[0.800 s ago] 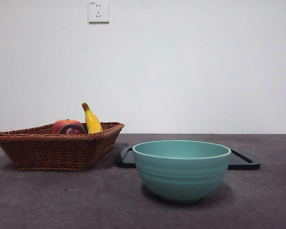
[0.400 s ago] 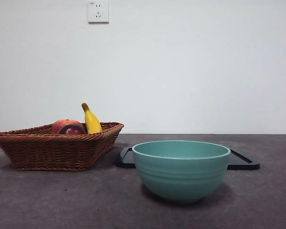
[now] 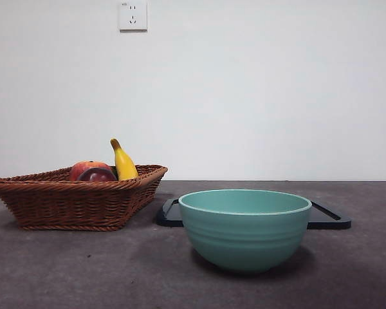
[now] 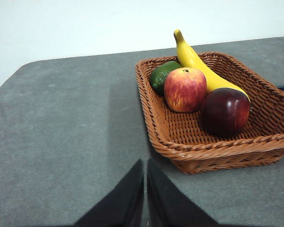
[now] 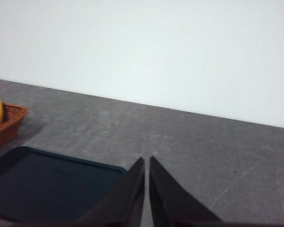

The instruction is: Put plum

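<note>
- Plum [image 4: 225, 111]: dark maroon, glossy, round; lies in the wicker basket [image 4: 213, 149] near its front rim. In the front view the plum [image 3: 97, 174] shows only as a dark dome just above the basket's rim [image 3: 71, 187].
- Peach-like fruit [image 4: 185, 89]: red-orange, mottled, just beside the plum, in the same basket; its top shows behind the plum in the front view [image 3: 85, 167].
- Banana [image 4: 197, 64]: yellow, lies along the basket behind both fruits, its stem end raised above the far rim; stands tilted in the front view [image 3: 123, 161].
- Green fruit [image 4: 162, 75]: dark green, tucked in the basket's far corner, touching the peach-like fruit.
- Bowl [image 3: 244, 227]: teal, ribbed wall, upright on the table, apart from the basket.
- Tray [image 3: 328, 217]: black, flat, behind the bowl; also seen in the right wrist view [image 5: 47, 184].
- Table [image 3: 83, 270]: grey, matte.
- Left gripper [image 4: 145, 191]: above bare table near the basket, jaws pressed together, holding nothing.
- Right gripper [image 5: 146, 187]: high above the table, jaws closed together, empty.
- Wall socket [image 3: 133, 15]: white, high on the wall.
</note>
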`<state>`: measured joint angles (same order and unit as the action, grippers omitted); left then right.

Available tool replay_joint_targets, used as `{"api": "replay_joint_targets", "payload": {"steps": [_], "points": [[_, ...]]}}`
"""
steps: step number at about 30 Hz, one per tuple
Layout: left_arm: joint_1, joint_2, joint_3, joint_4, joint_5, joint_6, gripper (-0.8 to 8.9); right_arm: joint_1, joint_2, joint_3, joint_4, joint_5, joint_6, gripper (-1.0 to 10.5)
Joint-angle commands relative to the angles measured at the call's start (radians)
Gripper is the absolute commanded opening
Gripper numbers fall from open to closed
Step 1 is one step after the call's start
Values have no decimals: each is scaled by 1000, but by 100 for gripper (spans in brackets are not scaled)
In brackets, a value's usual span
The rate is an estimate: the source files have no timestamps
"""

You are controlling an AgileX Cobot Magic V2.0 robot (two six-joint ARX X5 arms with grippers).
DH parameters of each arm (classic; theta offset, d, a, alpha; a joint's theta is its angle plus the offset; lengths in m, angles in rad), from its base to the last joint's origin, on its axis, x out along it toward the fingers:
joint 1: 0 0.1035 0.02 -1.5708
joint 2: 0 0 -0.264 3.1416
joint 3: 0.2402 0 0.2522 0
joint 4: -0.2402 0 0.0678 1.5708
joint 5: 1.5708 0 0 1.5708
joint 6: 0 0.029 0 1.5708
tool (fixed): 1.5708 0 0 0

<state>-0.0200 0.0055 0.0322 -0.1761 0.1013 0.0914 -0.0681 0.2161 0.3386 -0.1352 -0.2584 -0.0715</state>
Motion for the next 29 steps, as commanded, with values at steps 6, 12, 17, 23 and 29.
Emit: {"api": "replay_joint_targets", "payload": {"steps": [6,12,17,23,29], "points": [[1,-3,-20,-10,-2,-3,10,-7,-151,-172,63,27,4,6],[1,-3,-20,-10,-2,-3,10,-7,-212,-266,95,58,39,6],[1,-3,-20,-10,-2,-3,10,-7,-212,-323,106,58,55,6],[1,-2,-20,-10,-2,-3,10,-7,-212,-328,50,116,59,6],[1,-2,-20,-10,-2,-3,10,-7,-212,-328,-42,163,68,6]]}}
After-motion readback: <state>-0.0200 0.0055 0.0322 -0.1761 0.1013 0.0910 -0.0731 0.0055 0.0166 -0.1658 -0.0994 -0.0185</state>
